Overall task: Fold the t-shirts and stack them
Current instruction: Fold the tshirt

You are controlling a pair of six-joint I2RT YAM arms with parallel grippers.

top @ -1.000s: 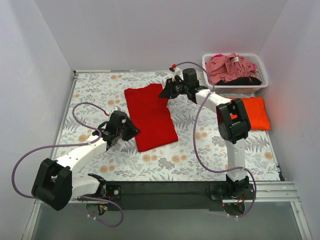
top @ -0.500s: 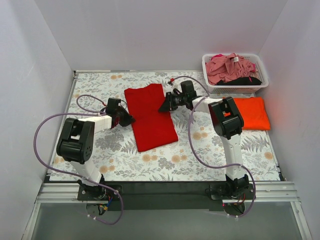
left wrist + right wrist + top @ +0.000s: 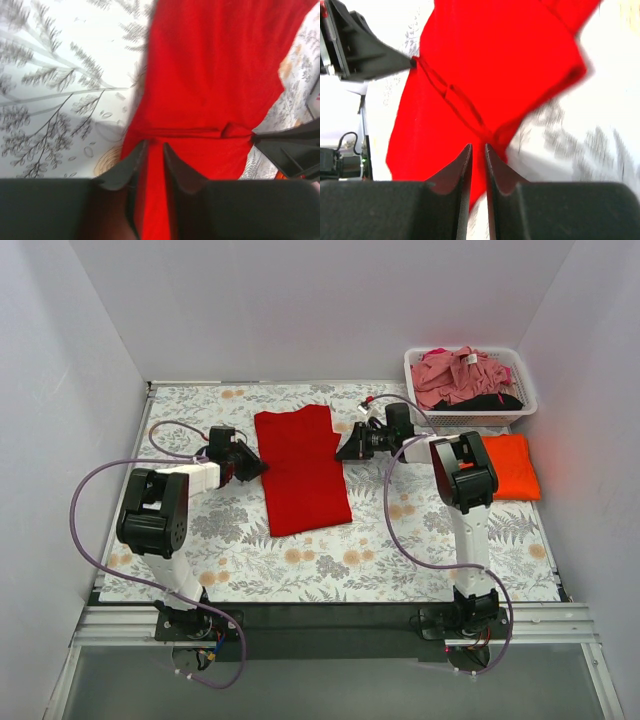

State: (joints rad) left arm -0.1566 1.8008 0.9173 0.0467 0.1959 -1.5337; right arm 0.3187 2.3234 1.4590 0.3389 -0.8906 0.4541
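Left hand [image 3: 257, 468] on red t-shirt [image 3: 302, 475] edge

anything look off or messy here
Nothing spilled or damaged. The red t-shirt lies slightly askew, and a taut crease runs across it between the left gripper and right gripper, both pinched on its opposite edges.

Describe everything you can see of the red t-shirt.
The red t-shirt is plain, bright, soft cloth, folded into a long rectangle and lying mid-table on the floral table cloth. The left gripper pinches its left edge and the right gripper its right edge, with a taut crease running across between them. Nothing else touches it.
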